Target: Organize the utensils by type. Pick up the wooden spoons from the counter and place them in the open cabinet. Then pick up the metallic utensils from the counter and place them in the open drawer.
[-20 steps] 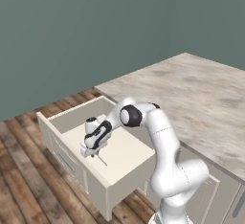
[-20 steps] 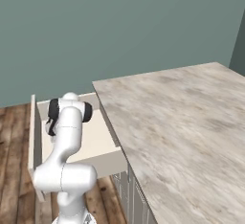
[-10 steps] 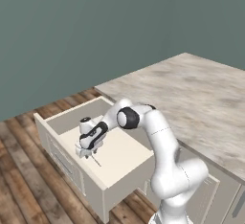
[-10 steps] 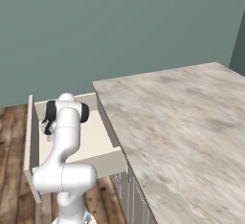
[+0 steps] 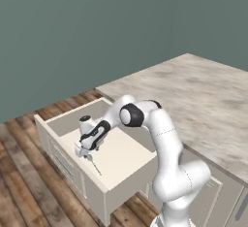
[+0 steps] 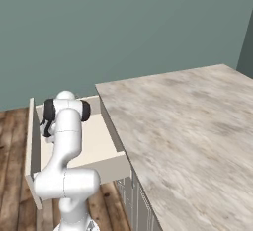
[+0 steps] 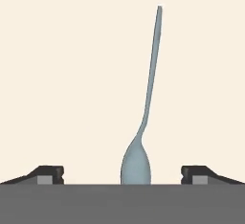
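My gripper (image 5: 83, 150) hangs low inside the open drawer (image 5: 127, 154), near its front left part, jaws spread wide. In the hand view the gripper (image 7: 122, 174) is open, with both dark fingertips (image 7: 48, 172) far apart. A thin grey metal spoon (image 7: 148, 98) lies on the cream drawer floor between them, touching neither, bowl nearest the hand and handle pointing away. The left base view shows this spoon (image 5: 93, 164) as a slim dark line just under the hand. The counter (image 5: 193, 92) stretches to the right. The wooden spoons and the open cabinet are out of view.
The drawer (image 6: 101, 138) juts out from the grey base cabinets over a wooden plank floor (image 5: 24, 192). My arm's white links (image 6: 66, 136) stand over the drawer's left half in the right base view. The marbled counter (image 6: 188, 121) lies beside it.
The jaws have opened from nearly shut to wide, letting go of the metal spoon, which now lies on the drawer floor. The hand has shifted slightly left.
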Controlling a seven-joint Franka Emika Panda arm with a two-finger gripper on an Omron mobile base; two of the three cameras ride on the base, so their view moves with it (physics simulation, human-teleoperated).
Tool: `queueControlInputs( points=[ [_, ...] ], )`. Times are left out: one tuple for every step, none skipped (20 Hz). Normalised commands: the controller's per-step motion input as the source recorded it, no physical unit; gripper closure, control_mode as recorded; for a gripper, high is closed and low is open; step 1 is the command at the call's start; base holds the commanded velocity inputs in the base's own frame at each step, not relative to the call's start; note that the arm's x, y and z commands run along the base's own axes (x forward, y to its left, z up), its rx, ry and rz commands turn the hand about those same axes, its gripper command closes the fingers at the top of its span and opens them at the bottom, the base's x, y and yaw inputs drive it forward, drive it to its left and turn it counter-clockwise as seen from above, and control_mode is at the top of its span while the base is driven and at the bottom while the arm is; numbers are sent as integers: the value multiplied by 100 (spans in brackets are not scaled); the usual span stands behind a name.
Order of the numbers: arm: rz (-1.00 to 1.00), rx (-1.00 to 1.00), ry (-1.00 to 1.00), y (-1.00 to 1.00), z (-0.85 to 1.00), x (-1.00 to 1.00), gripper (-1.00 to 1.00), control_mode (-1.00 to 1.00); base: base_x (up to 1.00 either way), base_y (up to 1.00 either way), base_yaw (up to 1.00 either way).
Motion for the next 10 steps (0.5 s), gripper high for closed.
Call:
queueControlInputs(
  points=[
    [0,1,-12,0,67,-40,-100,-100,0,0,0],
    [0,2,-10,0,73,-46,-100,-100,0,0,0],
    [0,3,-12,-7,69,-57,-100,-100,0,0,0],
    [0,6,-13,-25,64,-64,-100,-100,0,0,0],
    [0,11,-13,-47,55,-69,-100,-100,0,0,0],
    [0,19,-17,-64,48,-74,-100,-100,0,0,0],
    [0,23,-17,-76,44,-72,-100,-100,0,0,0],
    [0,24,-15,-86,43,-71,-100,-100,0,0,0],
    [0,26,-14,-89,45,-65,-100,-100,0,0,0],
    [0,26,-12,-90,51,-59,-100,-100,0,0,0]
  ],
)
